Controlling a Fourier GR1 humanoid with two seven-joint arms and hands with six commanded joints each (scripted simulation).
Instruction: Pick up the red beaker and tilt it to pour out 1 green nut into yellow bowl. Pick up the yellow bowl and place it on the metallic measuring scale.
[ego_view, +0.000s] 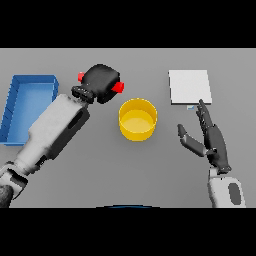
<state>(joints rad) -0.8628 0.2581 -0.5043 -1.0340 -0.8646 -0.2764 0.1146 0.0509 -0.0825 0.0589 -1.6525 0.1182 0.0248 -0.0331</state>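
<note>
My left hand (101, 81) is curled round the red beaker (118, 87), which lies on its side in the grip; only its red ends show at either side of the hand. It hangs just left of and above the yellow bowl (138, 119), which stands at the table's middle. No green nut is visible. The metallic measuring scale (189, 86) is a flat pale square at the back right. My right hand (212, 137) hovers right of the bowl with straight fingers and holds nothing.
A blue tray (27, 105) lies at the table's left side, beside my left forearm.
</note>
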